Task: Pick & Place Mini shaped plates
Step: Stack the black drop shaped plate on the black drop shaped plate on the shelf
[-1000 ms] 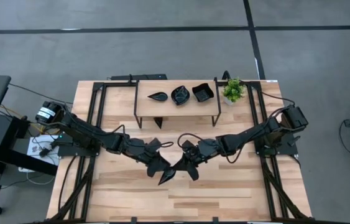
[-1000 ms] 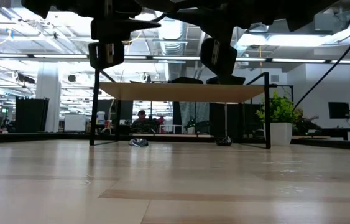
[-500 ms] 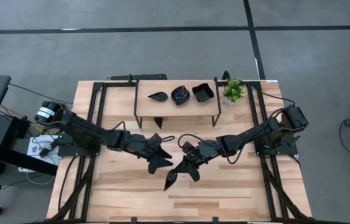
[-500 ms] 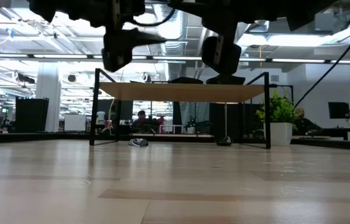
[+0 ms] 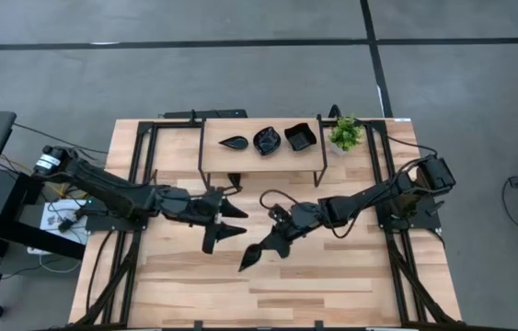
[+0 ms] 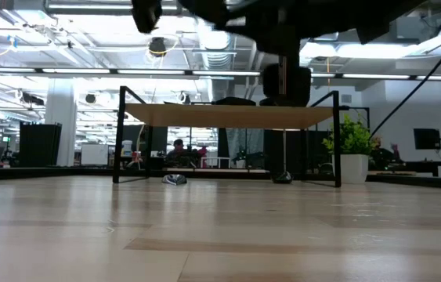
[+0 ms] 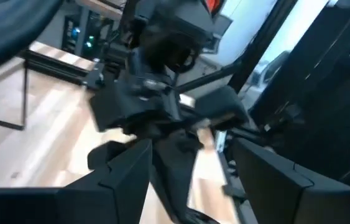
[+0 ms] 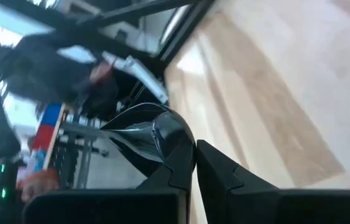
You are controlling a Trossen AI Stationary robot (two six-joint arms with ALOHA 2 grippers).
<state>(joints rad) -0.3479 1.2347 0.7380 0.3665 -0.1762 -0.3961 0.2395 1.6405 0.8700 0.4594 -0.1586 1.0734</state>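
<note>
Right gripper [image 5: 270, 243] pinches the rim of a glossy black teardrop plate [image 5: 252, 256], its fingers [image 8: 218, 174] pressed together on the plate's edge; in the right wrist view the teardrop plate [image 8: 148, 137] juts out past the fingertips. The plate hangs above the wooden table [image 5: 351, 276], pointed end away from the gripper, toward the table's near edge.

Just beside it, on the side away from the right arm's base, the left gripper [image 5: 229, 223] holds nothing, its two fingers [image 5: 211, 243] spread wide apart. They point toward the right gripper with a gap between the two. The left wrist view looks between those spread fingers [image 7: 125, 180] at the right arm's dark wrist.

Beyond both grippers, toward the far edge of the table, stands a small wooden shelf [image 5: 212, 138] on a black frame. Three more mini shaped plates rest on its top in a row: a leaf-shaped plate [image 5: 233, 142], a scalloped round plate [image 5: 267, 140] and a square plate [image 5: 300, 137]. A green potted plant [image 5: 344, 133] stands just beside the shelf, at the end nearer the right arm's base.
</note>
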